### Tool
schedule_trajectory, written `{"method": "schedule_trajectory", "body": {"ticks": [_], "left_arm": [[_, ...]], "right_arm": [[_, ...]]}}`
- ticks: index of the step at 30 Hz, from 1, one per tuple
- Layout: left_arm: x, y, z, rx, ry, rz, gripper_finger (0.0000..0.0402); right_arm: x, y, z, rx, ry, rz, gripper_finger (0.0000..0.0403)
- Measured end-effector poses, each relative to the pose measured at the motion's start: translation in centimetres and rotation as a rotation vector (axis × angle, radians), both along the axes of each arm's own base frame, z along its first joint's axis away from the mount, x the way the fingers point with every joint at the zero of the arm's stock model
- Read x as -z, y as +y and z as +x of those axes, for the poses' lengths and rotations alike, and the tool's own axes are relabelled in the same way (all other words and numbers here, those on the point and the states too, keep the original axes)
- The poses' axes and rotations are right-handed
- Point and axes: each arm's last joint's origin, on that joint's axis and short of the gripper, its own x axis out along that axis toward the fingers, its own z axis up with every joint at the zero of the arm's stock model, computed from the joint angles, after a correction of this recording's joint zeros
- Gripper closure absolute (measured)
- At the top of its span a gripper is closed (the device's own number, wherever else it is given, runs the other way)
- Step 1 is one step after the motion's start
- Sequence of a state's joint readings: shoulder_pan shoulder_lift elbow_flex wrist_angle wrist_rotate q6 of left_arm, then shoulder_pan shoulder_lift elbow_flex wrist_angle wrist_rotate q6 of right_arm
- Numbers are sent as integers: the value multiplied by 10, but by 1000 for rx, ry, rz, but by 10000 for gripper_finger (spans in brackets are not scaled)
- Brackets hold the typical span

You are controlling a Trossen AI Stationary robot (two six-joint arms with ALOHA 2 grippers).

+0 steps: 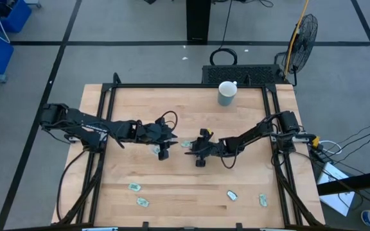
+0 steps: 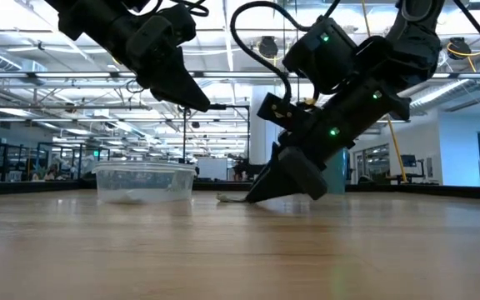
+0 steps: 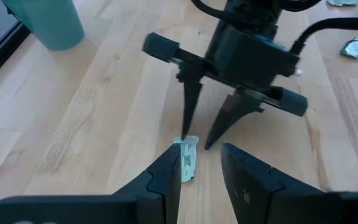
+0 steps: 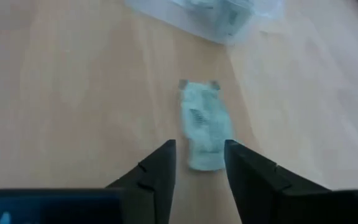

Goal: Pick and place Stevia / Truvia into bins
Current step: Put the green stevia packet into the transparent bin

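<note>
One packet (image 4: 204, 127) lies flat on the table (image 1: 172, 192) centre, just in front of the right gripper (image 4: 199, 163), whose fingers are spread w/ tips down at the wood. The left gripper (image 3: 199, 163) hangs above, unclenched and empty, near the clear bin (image 2: 144, 182); four more packets (image 1: 134, 187) lie at the near edge.

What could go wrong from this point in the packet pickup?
1. The right tool is open and low over a thin, flat packet; its fingers may slide over it or push it along the wood instead of pinching it.
2. The left tool hangs close, just across the packet, so the two arms could collide.
3. The clear bin looks light; a nudge might shift it.
</note>
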State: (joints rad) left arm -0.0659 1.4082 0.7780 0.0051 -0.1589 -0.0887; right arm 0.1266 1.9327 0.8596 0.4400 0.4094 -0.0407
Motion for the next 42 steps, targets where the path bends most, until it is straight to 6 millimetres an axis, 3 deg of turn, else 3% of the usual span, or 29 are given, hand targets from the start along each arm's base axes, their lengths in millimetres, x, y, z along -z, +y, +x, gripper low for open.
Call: {"method": "schedule_trajectory", "body": {"ticks": [8, 17, 23, 35, 42], "left_arm": [[-1, 0, 0, -1, -8, -1, 282], [-1, 0, 0, -2, -9, -2, 282], [-1, 0, 0, 22, -4, 28, 282], [0, -8, -1, 76, 13, 68, 282], [0, -6, -1, 24, 11, 110, 282]], "right_arm": [[1, -12, 2, -11, -11, 137, 316], [0, -15, 2, -6, -5, 80, 397], [-8, -10, 6, -31, -71, -9, 402], [-52, -9, 4, -40, -225, 81, 402], [-39, -1, 0, -120, -110, 126, 370]]}}
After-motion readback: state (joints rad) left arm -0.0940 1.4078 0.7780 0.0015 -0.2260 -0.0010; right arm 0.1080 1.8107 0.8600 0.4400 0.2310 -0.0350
